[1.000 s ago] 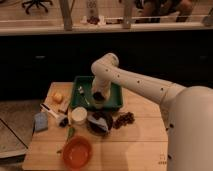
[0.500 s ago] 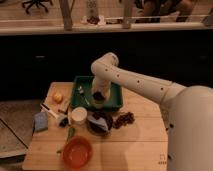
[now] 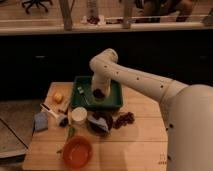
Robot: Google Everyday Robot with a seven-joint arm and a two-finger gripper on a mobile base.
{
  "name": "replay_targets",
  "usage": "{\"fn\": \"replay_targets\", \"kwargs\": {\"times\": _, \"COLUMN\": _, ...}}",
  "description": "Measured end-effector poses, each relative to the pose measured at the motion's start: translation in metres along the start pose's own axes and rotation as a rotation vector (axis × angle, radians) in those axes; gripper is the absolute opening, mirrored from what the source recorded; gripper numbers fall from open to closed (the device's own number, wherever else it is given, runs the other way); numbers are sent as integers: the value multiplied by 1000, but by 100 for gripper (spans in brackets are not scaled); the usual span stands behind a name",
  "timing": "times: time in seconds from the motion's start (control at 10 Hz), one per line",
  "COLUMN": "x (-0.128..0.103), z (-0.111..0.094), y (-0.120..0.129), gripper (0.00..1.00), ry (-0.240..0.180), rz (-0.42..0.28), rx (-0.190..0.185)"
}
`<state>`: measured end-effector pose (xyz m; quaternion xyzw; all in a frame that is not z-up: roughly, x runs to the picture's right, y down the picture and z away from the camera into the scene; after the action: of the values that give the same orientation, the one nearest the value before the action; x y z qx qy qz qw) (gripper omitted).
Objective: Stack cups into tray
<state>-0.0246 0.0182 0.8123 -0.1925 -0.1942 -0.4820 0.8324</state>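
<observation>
camera view, single entry, lower case throughout.

- **gripper** (image 3: 97, 89): hangs from the white arm (image 3: 135, 80), which reaches in from the right edge of the tabletop (image 3: 140, 145). it points down inside the tray, near its middle. fingers together.
- **dark cup** (image 3: 99, 94): a dark rounded shape right at the gripper's tip, over the tray floor. whether it is pinched or only sits beside the fingers cannot be told.
- **tray** (image 3: 114, 103): dark green with raised sides, at the far middle of the tabletop. a small pale item (image 3: 80, 90) lies in its left part.
- **pale cup** (image 3: 79, 115): upright, just outside the tray's near left corner, not yet in the tray.
- **dark bowl** (image 3: 101, 122): just beside the tray's near rim, right of the pale cup.
- **orange bowl** (image 3: 76, 151): at the near edge of the tabletop, well apart from the tray.

**risks, as judged**
- a release from too high or off-centre could tip the dark cup onto its side.
- a sideways pull-out could catch the tray's raised rim and shove the tray.
- going for the pale cup means a low pass beside the dark bowl, and a knock there is likely.

**room**
- the near right part of the tabletop is bare wood and suits the arm's sweep.
- the left edge is crowded with small items.
- the tray's right part shows free floor.
</observation>
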Motion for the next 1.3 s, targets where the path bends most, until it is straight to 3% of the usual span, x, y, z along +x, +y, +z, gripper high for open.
{"fn": "replay_targets", "kwargs": {"times": 0.7, "x": 27, "z": 11, "y": -5, "gripper": 0, "ry": 17, "rz": 42, "rx": 14}}
{"fn": "replay_targets", "kwargs": {"times": 1.3, "x": 61, "z": 63, "y": 9, "gripper": 0, "ry": -25, "rz": 158, "rx": -24}}
